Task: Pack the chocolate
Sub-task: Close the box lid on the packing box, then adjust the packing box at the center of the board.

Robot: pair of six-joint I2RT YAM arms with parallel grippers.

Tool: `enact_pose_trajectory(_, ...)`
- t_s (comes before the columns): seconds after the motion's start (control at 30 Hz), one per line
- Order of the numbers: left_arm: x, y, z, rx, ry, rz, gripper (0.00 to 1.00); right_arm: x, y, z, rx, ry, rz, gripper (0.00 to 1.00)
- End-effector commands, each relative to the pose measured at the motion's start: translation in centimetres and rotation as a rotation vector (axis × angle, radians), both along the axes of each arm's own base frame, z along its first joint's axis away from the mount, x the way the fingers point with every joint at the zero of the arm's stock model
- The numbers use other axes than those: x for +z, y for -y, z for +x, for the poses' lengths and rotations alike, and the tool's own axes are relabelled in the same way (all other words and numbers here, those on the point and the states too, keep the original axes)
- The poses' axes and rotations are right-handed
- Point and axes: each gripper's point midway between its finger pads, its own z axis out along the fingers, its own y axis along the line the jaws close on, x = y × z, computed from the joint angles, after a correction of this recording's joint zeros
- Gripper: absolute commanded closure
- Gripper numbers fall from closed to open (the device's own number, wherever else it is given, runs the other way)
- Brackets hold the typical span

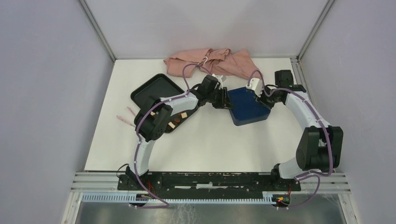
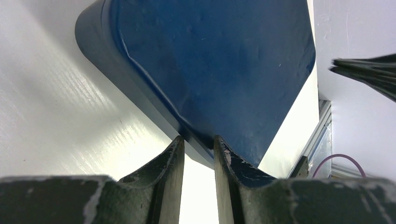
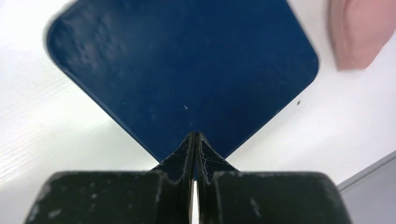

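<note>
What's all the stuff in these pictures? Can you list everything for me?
box: one, dark blue, right part of the table
tray: one, black, left of the box
chocolates: a few showing, brown and pale, on the tray's near end, partly hidden by the left arm
cloth: one, pink, crumpled at the back of the table
pink bits: too small to tell what they are, pink, left of the tray
table: one, white, under everything
arms: two, black and white, both reaching to the box
left tool: one, black, fingers slightly apart at a box corner
right tool: one, black, shut, tips at another box corner
</note>
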Motion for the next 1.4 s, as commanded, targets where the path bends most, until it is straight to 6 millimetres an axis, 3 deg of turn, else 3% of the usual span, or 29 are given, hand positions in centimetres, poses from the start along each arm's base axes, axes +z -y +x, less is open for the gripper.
enact_pose_trajectory(0.0, 1.7, 1.5, 0.8, -0.004, 0.009, -0.068, 0.64, -5.0, 4.3, -0.5, -0.144, -0.163, -0.199, 0.95)
enact_pose_trajectory(0.2, 1.3, 1.8, 1.1, -0.005, -0.001, -0.074, 0.64, -7.8, 7.8, -1.6, -0.233, -0.265, -0.323, 0.97)
enact_pose_trajectory(0.27, 1.1, 1.9, 1.1, -0.008, -0.004, -0.074, 0.64, -7.8, 7.6, -1.5, -0.233, -0.274, -0.301, 0.97)
enact_pose_trajectory(0.37, 0.9, 1.9, 1.1, -0.01, -0.006, -0.073, 0.64, -5.0, 6.5, 0.4, -0.23, -0.183, -0.179, 0.95)
enact_pose_trajectory(0.53, 0.4, 2.0, 1.2, -0.015, -0.015, -0.065, 0.64, 2.3, 3.6, 4.7, -0.184, 0.047, 0.037, 0.93)
enact_pose_trajectory(0.67, -0.1, 2.1, 1.2, -0.016, -0.021, -0.062, 0.64, 4.7, 2.9, 7.7, -0.193, 0.104, 0.106, 0.95)
enact_pose_trajectory(0.8, -0.3, 2.1, 1.2, -0.014, -0.026, -0.059, 0.64, 3.9, 2.5, 9.5, -0.207, 0.069, 0.13, 0.96)
enact_pose_trajectory(0.9, -0.6, 2.1, 1.2, -0.014, -0.029, -0.055, 0.64, 1.8, 2.7, 10.5, -0.241, 0.028, 0.088, 0.97)
enact_pose_trajectory(1.1, -1.2, 2.2, 1.2, -0.017, -0.04, -0.053, 0.64, -7.3, 5.8, 11.2, -0.373, -0.147, -0.13, 0.99)
enact_pose_trajectory(1.17, -1.4, 2.1, 1.1, -0.017, -0.043, -0.052, 0.64, -8.9, 6.8, 10.9, -0.397, -0.181, -0.184, 1.0)
enact_pose_trajectory(1.27, -1.5, 2.2, 1.1, -0.017, -0.044, -0.055, 0.64, -9.0, 6.7, 10.5, -0.382, -0.195, -0.18, 1.0)
enact_pose_trajectory(1.37, -1.2, 2.3, 1.2, -0.019, -0.038, -0.065, 0.63, -6.6, 5.9, 11.1, -0.366, -0.144, -0.098, 0.98)
